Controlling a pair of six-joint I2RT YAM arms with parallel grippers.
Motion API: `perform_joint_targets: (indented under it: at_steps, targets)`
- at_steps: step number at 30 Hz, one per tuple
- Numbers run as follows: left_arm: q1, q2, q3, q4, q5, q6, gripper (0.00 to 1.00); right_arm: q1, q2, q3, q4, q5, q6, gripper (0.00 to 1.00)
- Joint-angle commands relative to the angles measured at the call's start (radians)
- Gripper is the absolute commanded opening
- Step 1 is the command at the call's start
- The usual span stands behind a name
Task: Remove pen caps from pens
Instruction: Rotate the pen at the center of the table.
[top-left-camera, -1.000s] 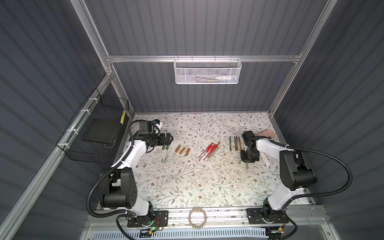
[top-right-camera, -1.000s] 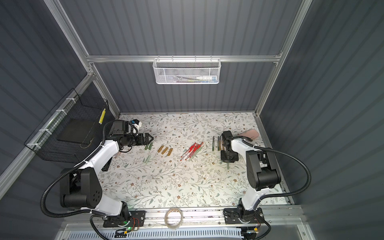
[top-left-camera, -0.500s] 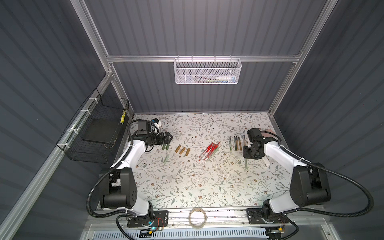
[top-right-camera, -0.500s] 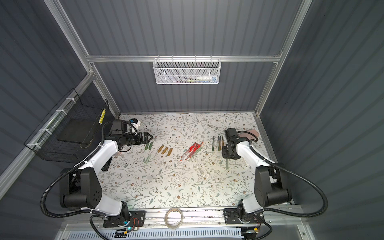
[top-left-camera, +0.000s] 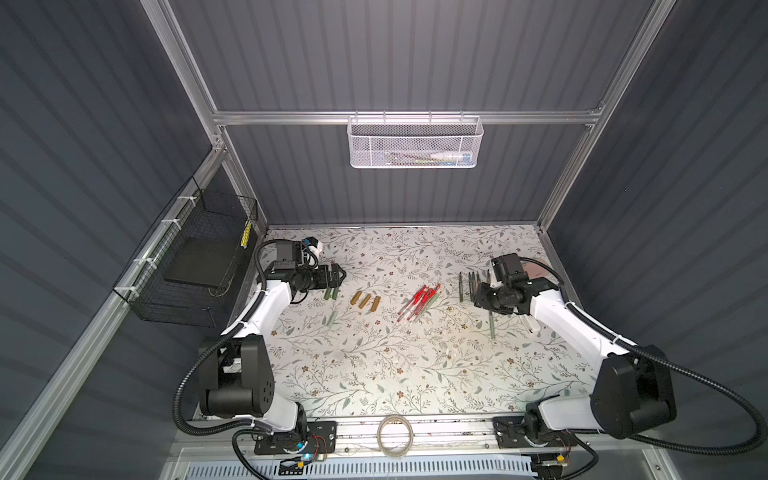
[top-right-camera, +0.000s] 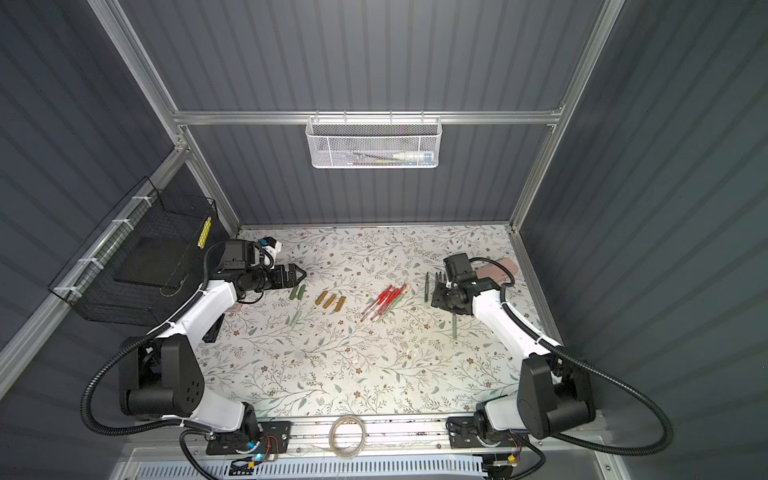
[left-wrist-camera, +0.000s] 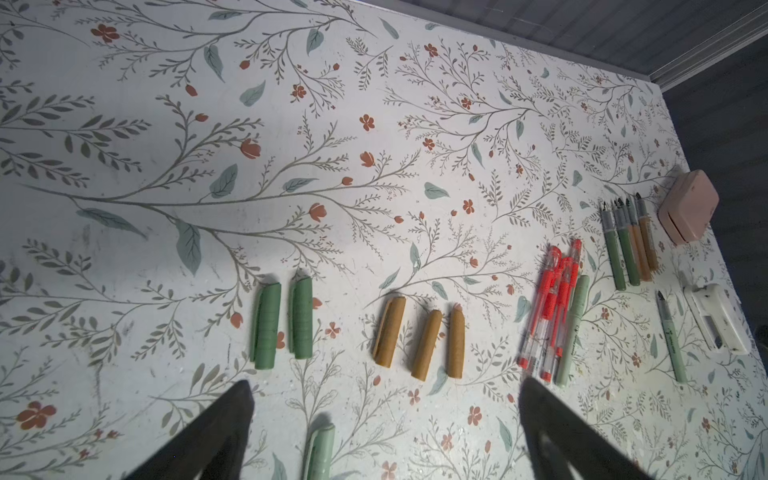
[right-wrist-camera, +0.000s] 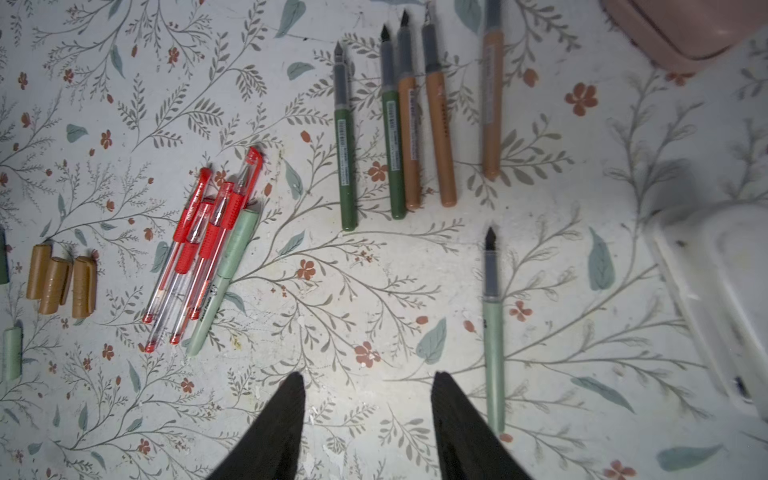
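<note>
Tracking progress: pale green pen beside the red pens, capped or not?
Capped. The pale green pen wears a wider sleeve at one end; no nib shows.

Both top views: high overhead, facing down at whole bench (top-left-camera: 374, 374). Wrist views: close above bench, both showing red pens (left-wrist-camera: 548, 307).

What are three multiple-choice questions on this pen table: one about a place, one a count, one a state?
1. The golden-brown caps lie: A) between the dark green caps and the red pens; B) on top of the red pens; C) standing upright.
2. Dark green caps in view: A) one; B) two; C) four.
3. The lone pale green pen by the right tool is: A) capped; B) uncapped; C) gripped.
Answers: A, they sit between those groups; B, two lie side by side; B, its dark nib shows.
</note>
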Motion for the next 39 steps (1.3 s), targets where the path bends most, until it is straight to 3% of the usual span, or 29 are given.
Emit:
perform_joint_targets:
  at_steps: [1, 5, 14, 28, 39]
  targets:
    - [0.009, 0.013, 0.010, -0.006, 0.018, -0.010, 1.00, 0.049, 0.041, 0.001, 0.047, 0.005, 0.071, 0.56]
    - [0.009, 0.013, 0.004, 0.002, 0.020, -0.009, 1.00, 0.111, 0.116, 0.039, 0.064, 0.028, 0.093, 0.59]
    - [0.014, 0.012, 0.008, -0.005, 0.019, -0.010, 1.00, 0.212, 0.307, 0.173, 0.065, 0.050, 0.105, 0.57]
    - [0.029, 0.004, 0.006, -0.003, 0.018, -0.013, 1.00, 0.253, 0.517, 0.337, 0.076, 0.033, 0.113, 0.56]
    - [0.038, 0.014, -0.001, 0.009, 0.030, -0.020, 1.00, 0.281, 0.575, 0.344, 0.071, 0.036, 0.115, 0.52]
